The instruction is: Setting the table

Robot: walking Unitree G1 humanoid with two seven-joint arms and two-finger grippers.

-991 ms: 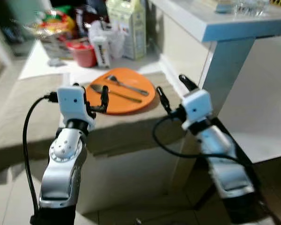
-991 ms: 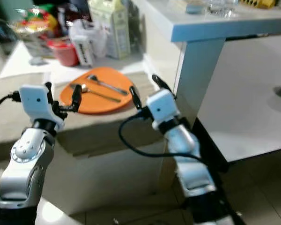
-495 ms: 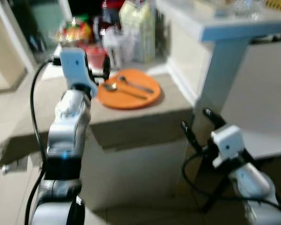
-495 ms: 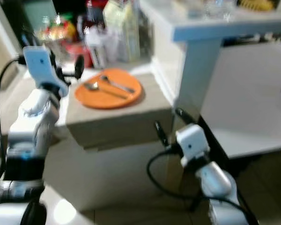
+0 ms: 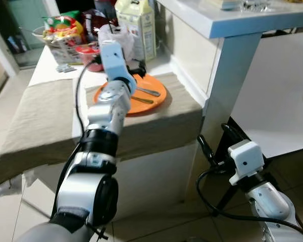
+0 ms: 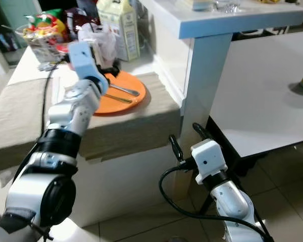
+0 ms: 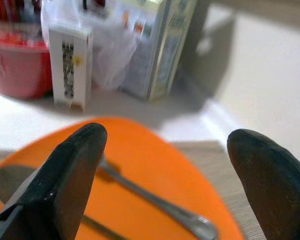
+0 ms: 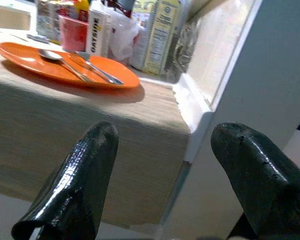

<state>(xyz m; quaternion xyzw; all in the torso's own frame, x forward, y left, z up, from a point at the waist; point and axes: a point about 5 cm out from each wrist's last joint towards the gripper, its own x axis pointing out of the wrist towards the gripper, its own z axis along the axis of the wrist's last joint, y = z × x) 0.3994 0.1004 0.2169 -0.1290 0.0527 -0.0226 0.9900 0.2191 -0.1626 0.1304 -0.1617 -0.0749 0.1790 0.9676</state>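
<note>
An orange plate [image 5: 154,98] lies on the beige cloth of a low counter [image 5: 40,116]. On it rest a fork [image 6: 125,91] and a spoon [image 8: 65,62]. My left arm is stretched forward. Its gripper [image 5: 136,70] hovers open just above the plate's near rim, holding nothing; the left wrist view shows both fingers wide apart over the fork [image 7: 155,202]. My right gripper [image 5: 216,138] hangs in front of the counter's corner, beside the white table leg [image 5: 224,75]. It is open and empty.
Behind the plate stand a milk carton [image 5: 135,27], a red cup [image 5: 88,55], a small white box [image 7: 70,62] and a basket of snacks [image 5: 60,33]. A tall white table top [image 5: 232,12] overhangs on the right, with a lower white surface [image 5: 278,101] beyond it.
My left arm reached forward until its gripper came over the plate. My right arm drew back and came down a little, to about counter height. The camera also shifted.
</note>
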